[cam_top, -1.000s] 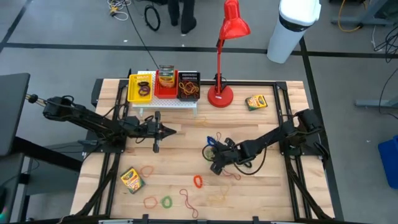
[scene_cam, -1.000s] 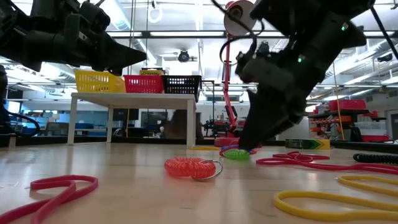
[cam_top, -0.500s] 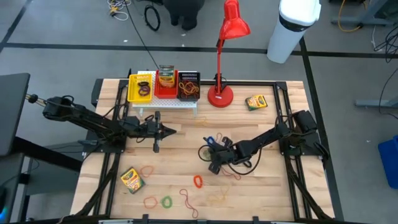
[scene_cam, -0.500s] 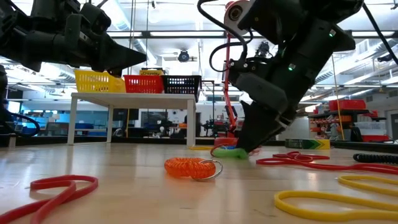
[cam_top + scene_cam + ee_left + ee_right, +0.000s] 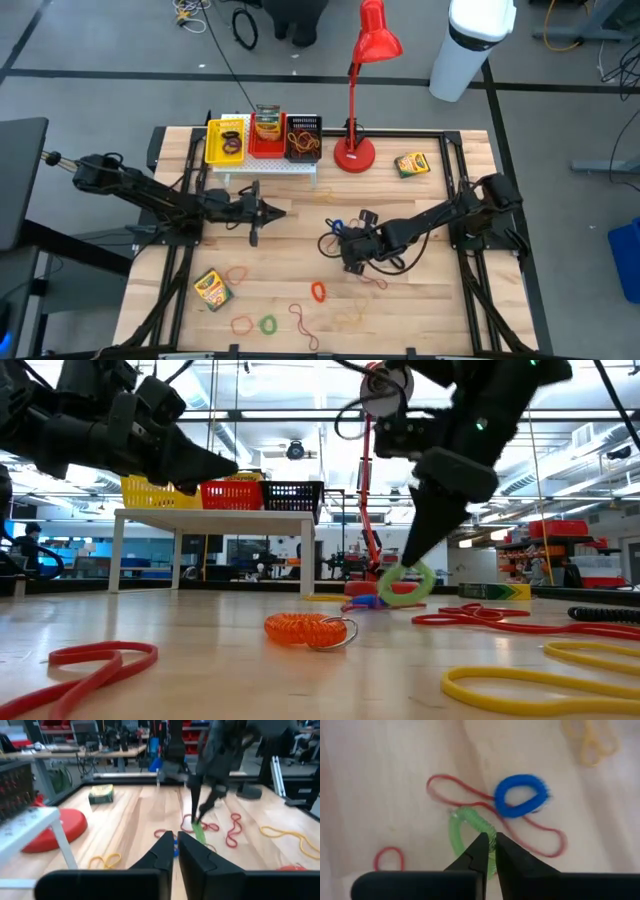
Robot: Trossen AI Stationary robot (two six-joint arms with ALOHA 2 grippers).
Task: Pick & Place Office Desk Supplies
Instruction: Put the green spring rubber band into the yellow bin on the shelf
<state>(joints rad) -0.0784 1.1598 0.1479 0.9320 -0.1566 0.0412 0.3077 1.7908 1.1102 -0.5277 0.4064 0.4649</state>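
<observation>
The right gripper (image 5: 489, 851), jaws pinched on a green coil band (image 5: 405, 584), holds it above the table near the blue coil band (image 5: 521, 796), presumably for binning; the left gripper (image 5: 175, 851) waits clenched and empty.

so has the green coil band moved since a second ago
Yes. The green coil band has gone up off the table, pinched in the right claw; earlier it lay on the wood beside the blue coil band.

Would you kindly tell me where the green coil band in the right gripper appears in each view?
High view: hidden beneath the right gripper.
Low view: green coil hanging from the fingertips, centre right.
Left wrist view: green coil at centre.
Right wrist view: green coil pinched at centre.
Shared landmark: blue coil beside it.
</observation>
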